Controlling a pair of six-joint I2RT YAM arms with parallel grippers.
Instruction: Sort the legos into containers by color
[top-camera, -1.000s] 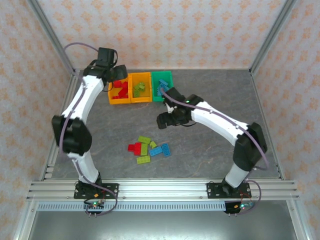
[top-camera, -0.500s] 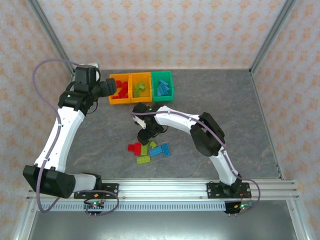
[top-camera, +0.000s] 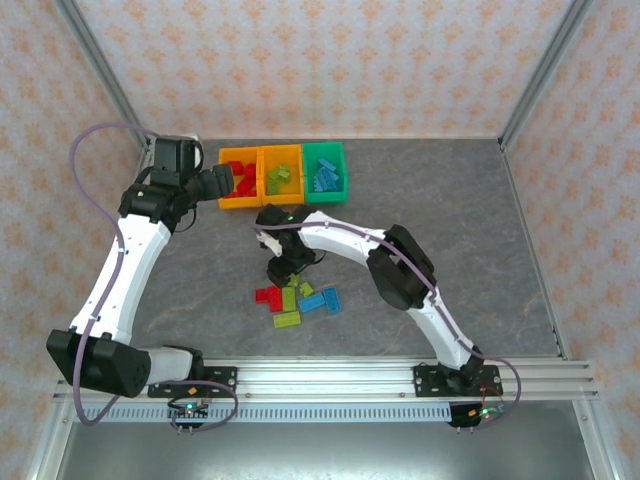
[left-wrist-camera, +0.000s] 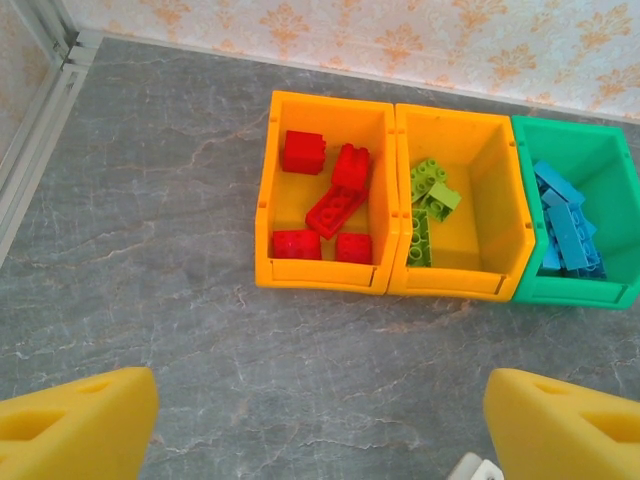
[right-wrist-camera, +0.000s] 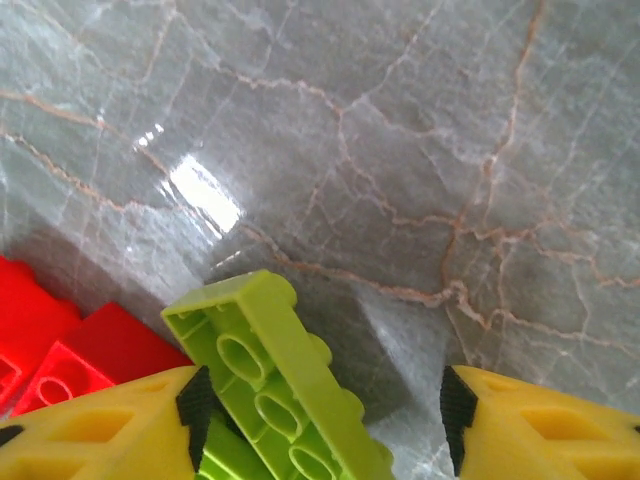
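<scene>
- Right arm has swung away from the bins and put its tool (top-camera: 285, 270) down at the far edge of the loose pile (top-camera: 300, 298). The left tool (top-camera: 222, 183) has backed off and sits well beyond the pile, fingers spread with nothing in them.
- Table (top-camera: 450, 200) around the pile looks glossy, so a nudged brick could skate off instead of staying put.
- Well beyond the pile stand the red-filled orange bin (left-wrist-camera: 320, 275), the lime-filled orange bin (left-wrist-camera: 445, 282) and the green bin (left-wrist-camera: 570, 292) with the blues. They touch, so a sloppy drop could land in the wrong one.
- Lime brick (right-wrist-camera: 270, 370) at the pile's far edge is tilted, underside up, leaning on one finger. The right tool is spread, not clamped yet. Closing on it crooked could pop it out, I'd guess.
- Red bricks (right-wrist-camera: 60, 350) just beside it might get dragged along.
</scene>
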